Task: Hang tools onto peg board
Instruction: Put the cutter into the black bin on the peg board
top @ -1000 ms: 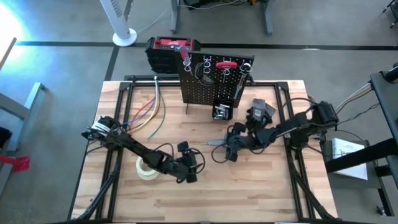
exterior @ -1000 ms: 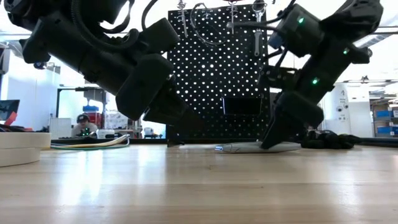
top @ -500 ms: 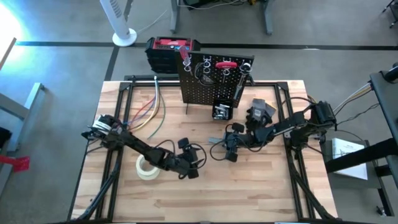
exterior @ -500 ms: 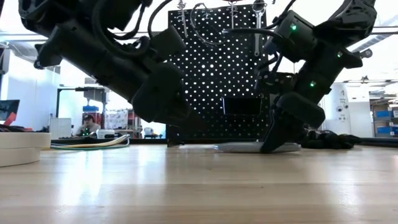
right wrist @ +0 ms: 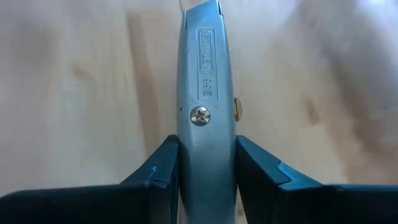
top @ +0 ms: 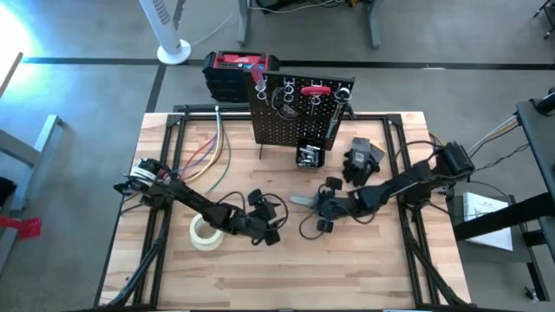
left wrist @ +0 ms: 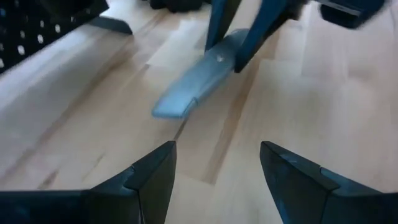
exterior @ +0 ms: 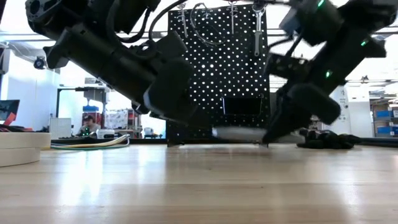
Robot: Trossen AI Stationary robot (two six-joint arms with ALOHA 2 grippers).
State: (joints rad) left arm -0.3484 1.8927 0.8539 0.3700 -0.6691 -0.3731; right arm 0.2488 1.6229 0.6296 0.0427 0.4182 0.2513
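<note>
Mid-table, right of centre: my right gripper (top: 323, 206) has clamped both fingers on the grey utility knife (top: 301, 200) and raised it off the wood; a second ago it lay flat with my jaws wide around it. Pick done, I judge; carry comes next. The peg board (top: 299, 108) stands at the far edge. My left gripper (left wrist: 214, 171) waits nearby, fingers apart, empty.

Robotics lab, wooden workbench (top: 364, 260), pedestal fan (top: 167, 26)
</note>
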